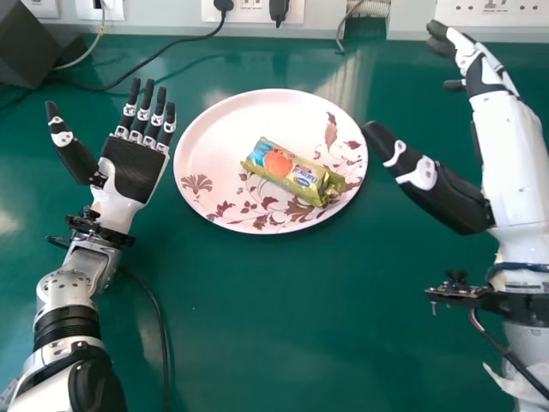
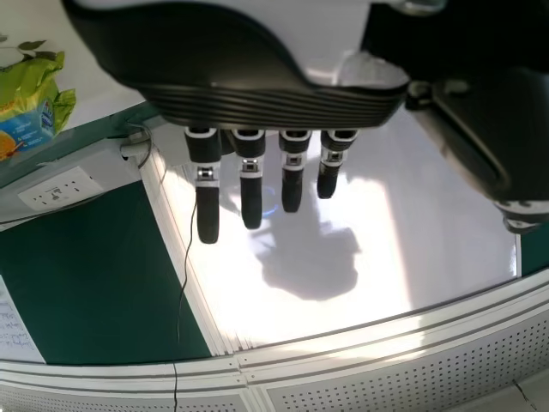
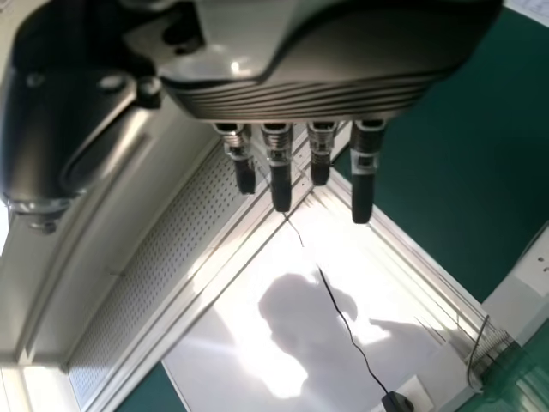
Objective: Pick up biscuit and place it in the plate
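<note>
The biscuit packet [image 1: 287, 172] lies flat inside the plate [image 1: 210, 129], a little right of its middle, its blue end towards our left and its crumpled green-gold end slanting towards us on the right. It rests wholly within the rim, on the printed leaves and flowers, and nothing grips it. The plate sits on the green desk [image 1: 257, 326].

Just beyond the plate's right side is our right robot hand [image 1: 510, 154], released and holding nothing. Its thumb [image 1: 429, 180] points in at the rim, the tip well above it; the two do not touch. Our left robot hand [image 1: 133, 167] is well apart from the packet, to the left of the plate, palm up, fingers spread and empty. Farther out, a black cable [image 1: 184, 40] runs across the far left of the desk to the wall sockets [image 1: 249, 10].

We judge the placing done, with only the clearing away of the hands left. The next move calls for drawing the right hand outward, away from the plate. If we bring it inward and down instead, the thumb could nudge the plate or catch the packet. The left hand needs no part in this.
</note>
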